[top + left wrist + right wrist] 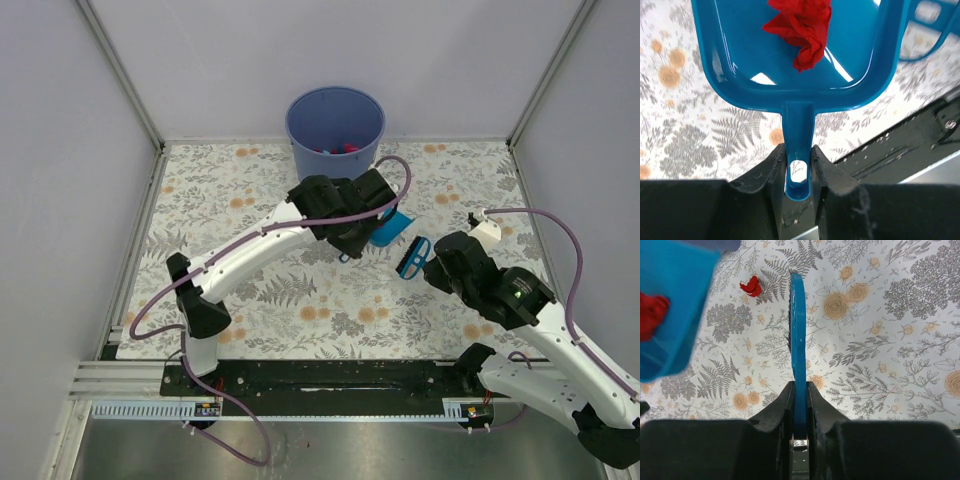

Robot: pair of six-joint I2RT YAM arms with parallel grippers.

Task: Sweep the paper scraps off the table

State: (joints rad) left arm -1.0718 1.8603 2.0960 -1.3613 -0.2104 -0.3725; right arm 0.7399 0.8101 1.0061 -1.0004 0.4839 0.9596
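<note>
My left gripper (798, 159) is shut on the handle of a blue dustpan (740, 55), held above the table (260, 300). A crumpled red paper scrap (805, 30) lies in the pan. From above, the left gripper (360, 240) and dustpan (392, 228) sit mid-table in front of the bin. My right gripper (799, 390) is shut on a blue brush (798, 330), seen edge-on. From above, the brush (411, 258) hangs just right of the pan. One small red scrap (751, 286) lies on the table beyond the brush.
A blue round bin (335, 125) stands at the back centre with red bits (345, 149) inside. A black slotted rail (330, 375) runs along the near edge. Metal posts and grey walls close in the left, right and back sides.
</note>
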